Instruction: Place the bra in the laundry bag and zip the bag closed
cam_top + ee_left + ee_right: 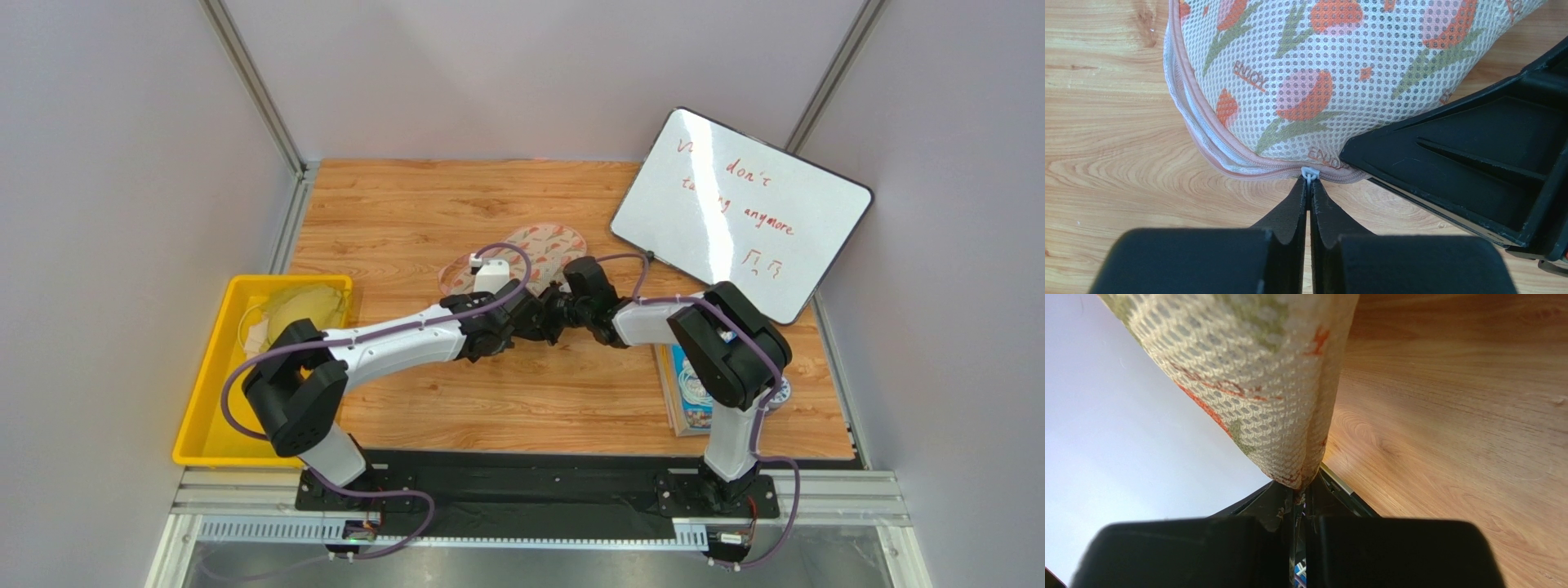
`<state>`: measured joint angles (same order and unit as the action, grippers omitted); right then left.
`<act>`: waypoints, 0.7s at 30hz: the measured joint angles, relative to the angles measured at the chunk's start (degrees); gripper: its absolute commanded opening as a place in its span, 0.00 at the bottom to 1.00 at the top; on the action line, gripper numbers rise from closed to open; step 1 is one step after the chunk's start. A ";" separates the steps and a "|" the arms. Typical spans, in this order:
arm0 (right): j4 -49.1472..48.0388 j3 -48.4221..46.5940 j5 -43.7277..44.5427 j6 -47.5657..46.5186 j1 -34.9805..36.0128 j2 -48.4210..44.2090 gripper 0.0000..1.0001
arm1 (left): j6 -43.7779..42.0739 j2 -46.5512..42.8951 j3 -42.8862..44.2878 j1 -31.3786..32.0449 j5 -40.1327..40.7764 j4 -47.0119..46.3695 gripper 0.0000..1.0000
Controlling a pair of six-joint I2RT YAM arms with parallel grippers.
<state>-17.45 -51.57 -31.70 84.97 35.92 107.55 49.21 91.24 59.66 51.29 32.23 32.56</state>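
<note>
Zipping step: left gripper (1309,187) clamped on zipper pull (1308,173), right gripper (1301,499) pinching laundry bag (1321,79) fabric; next, probably drag pull along rim

Walls: you're boxed in by plain pale grey panels (111,184) on three sides.
Corners: metal posts (252,86) run up both back corners.
Table: your wood-grain top (393,208), grain running left to right.
Near edge: aluminium rail (846,500) along your side.
Back right: whiteboard (742,208) leaning tilted, red writing.
Light: even and soft across your view.
</note>
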 measured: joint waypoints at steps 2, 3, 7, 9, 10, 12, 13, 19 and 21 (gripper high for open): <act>-0.13 0.20 0.00 0.28 0.00 0.00 0.00 | 0.17 0.11 0.02 0.02 0.02 0.22 0.00; -0.15 0.22 0.00 0.31 0.02 0.00 0.00 | 0.28 0.11 0.04 0.00 0.02 0.42 0.00; -0.55 0.74 -0.13 0.31 0.02 -0.26 0.00 | 1.49 0.11 0.04 -0.28 0.02 1.64 0.00; -0.20 0.96 -0.35 -0.11 0.02 -0.35 0.00 | 2.23 0.11 -0.02 -0.87 -0.15 2.86 0.00; 0.04 0.96 -0.39 -0.63 0.02 -0.37 0.00 | 2.47 0.09 -0.22 -1.20 -0.28 3.10 0.00; 1.03 0.94 -0.70 -2.71 -0.13 -0.55 0.00 | 2.91 -0.61 -2.12 -2.36 -0.96 2.95 0.00; 1.66 0.90 -0.92 -3.72 -0.24 -0.59 0.00 | 2.91 -1.11 -3.23 -2.84 -1.49 2.86 0.00; 8.61 -2.27 -5.31 -14.64 -1.97 0.39 0.00 | 1.77 -7.56 -13.18 -6.93 -9.11 -1.27 0.00; 10.40 -4.28 -7.52 -18.18 -2.84 1.84 0.00 | 1.33 -9.57 -15.19 -7.32 -11.65 -2.95 0.00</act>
<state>-7.05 -55.86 -39.22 66.78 33.08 109.38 50.54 81.67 44.47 43.97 20.58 29.61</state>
